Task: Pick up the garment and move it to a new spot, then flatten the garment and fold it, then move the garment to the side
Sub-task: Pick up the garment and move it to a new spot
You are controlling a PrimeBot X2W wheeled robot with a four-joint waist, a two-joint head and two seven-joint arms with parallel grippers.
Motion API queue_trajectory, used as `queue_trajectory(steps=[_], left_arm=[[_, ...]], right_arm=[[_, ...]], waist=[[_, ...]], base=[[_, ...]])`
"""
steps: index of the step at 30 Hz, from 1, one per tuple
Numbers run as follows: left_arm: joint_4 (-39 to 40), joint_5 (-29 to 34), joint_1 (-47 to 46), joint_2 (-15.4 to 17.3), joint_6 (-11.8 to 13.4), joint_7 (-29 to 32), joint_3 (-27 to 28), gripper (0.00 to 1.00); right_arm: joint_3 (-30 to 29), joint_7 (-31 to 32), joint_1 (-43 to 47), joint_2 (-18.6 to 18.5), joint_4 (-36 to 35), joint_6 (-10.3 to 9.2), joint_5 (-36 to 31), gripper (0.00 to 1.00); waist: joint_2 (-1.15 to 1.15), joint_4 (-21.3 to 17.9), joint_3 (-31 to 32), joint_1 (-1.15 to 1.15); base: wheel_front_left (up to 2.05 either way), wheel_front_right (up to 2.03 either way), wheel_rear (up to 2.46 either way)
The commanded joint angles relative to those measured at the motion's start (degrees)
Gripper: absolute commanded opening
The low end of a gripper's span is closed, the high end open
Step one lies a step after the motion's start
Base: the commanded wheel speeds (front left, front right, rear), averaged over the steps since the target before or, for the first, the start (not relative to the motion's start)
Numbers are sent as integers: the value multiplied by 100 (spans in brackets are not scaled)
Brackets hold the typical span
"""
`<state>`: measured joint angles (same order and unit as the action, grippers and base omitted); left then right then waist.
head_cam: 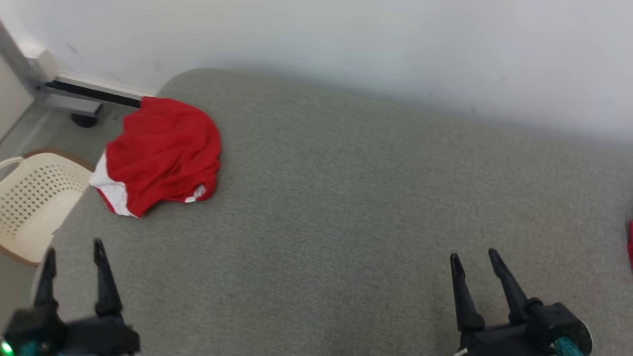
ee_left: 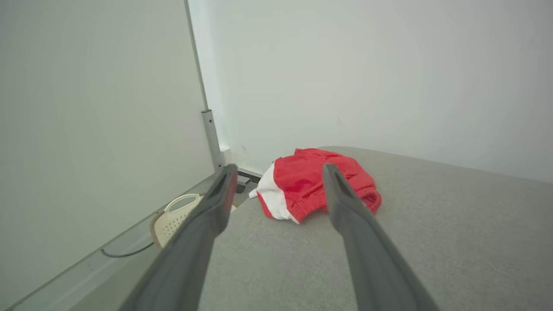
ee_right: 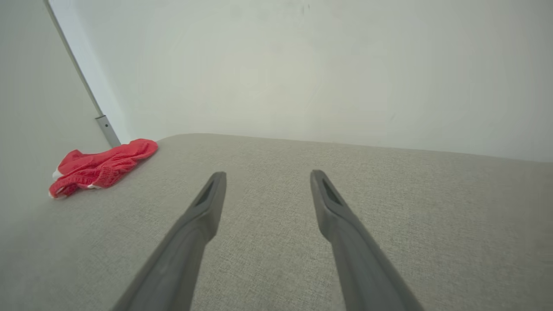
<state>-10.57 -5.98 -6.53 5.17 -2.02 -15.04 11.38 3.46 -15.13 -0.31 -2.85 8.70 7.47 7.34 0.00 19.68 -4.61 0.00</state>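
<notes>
Garment: crumpled, ahead of left tool, well apart; farther from right tool. Both tools spread, empty. Likely light, limp; pinch the white-trimmed near edge.

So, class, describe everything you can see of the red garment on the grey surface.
The red garment is soft, textured cloth with white panels along one edge and a gathered band. It lies crumpled in a loose heap, unfolded, at the far left corner of the grey fabric surface. Only that surface touches it.
</notes>
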Motion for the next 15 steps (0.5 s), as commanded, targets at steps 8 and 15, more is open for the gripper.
queue_trajectory(steps=[8, 15], left_arm=[[-535, -287, -1459, 417, -119, -17, 481, 100], [-1440, -370, -2717, 1002, -109, 304, 574, 100]], right_arm=[[-92, -1, -667, -5, -336, 2, -66, 100], [43, -2, -1011, -4, -537, 2, -14, 100]], waist=[[0, -1213, -1255, 0], [0, -1636, -1828, 0]], base=[[0, 0, 0], [0, 0, 0]])
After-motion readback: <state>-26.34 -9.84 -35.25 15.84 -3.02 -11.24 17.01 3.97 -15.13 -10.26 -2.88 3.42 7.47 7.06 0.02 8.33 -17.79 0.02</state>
